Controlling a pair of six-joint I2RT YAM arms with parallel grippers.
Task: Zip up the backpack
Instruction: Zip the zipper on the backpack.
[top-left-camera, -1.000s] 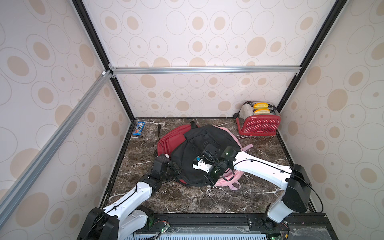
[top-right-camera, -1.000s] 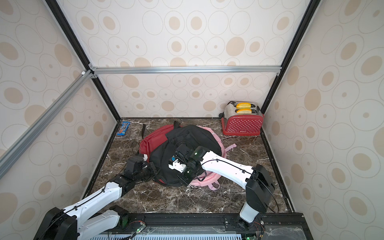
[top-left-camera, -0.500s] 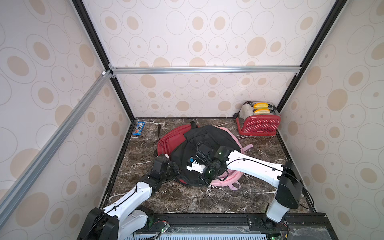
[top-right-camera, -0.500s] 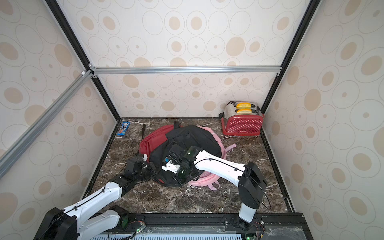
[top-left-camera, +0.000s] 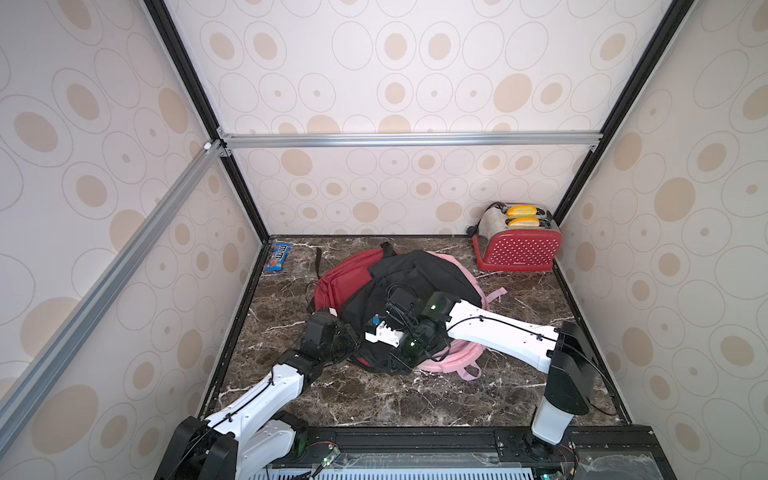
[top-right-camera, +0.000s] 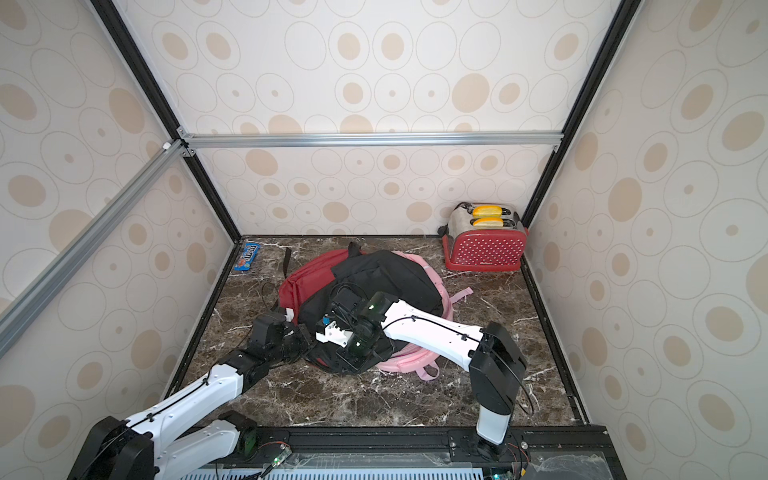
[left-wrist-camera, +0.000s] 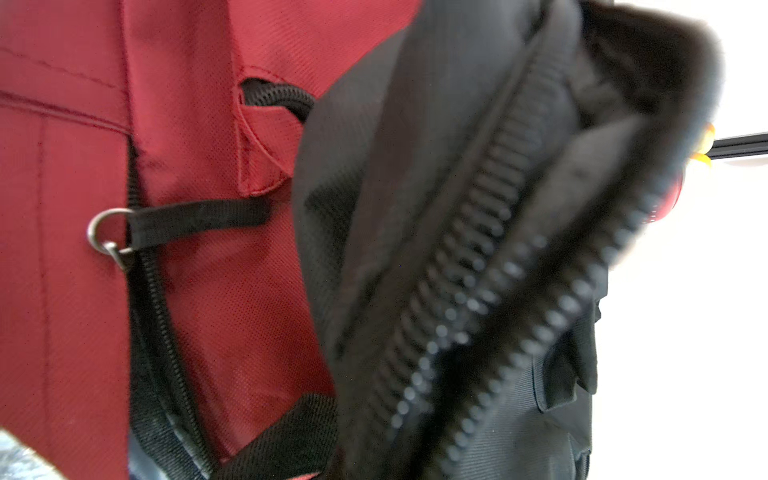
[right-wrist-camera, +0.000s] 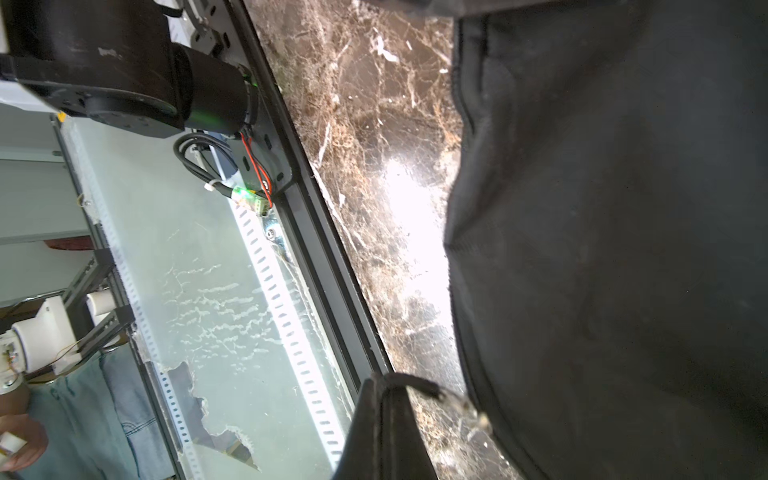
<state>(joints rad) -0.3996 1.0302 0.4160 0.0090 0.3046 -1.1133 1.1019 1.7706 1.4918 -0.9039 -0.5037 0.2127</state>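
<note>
A black backpack (top-left-camera: 419, 274) lies mid-surface (top-left-camera: 374, 395), heaped over a red backpack (top-left-camera: 345, 278) and a pink backpack (top-left-camera: 453, 361), its zipper (left-wrist-camera: 469, 266) gaping. The left gripper (top-left-camera: 351, 338) sits at its near-left edge, jaws clenched, any catch hidden. The right gripper (right-wrist-camera: 384, 379) hangs over the bag's near side, jaws clenched on a thin black cord (right-wrist-camera: 415, 383).

Off-task items on the brown marble table (top-left-camera: 395, 399): a red polka-dot toaster (top-left-camera: 517, 247) in the back corner at 1 o'clock, with two yellow pieces (top-left-camera: 521, 211) sticking up from its slots. A blue candy pack (top-left-camera: 278, 257) lies flat at 11 o'clock by the wall edge. The mid-table pile includes a red bag (top-left-camera: 340, 282) toward 10 o'clock and a pink bag (top-left-camera: 453, 361) toward 4 o'clock, pink straps trailing onto the marble.
</note>
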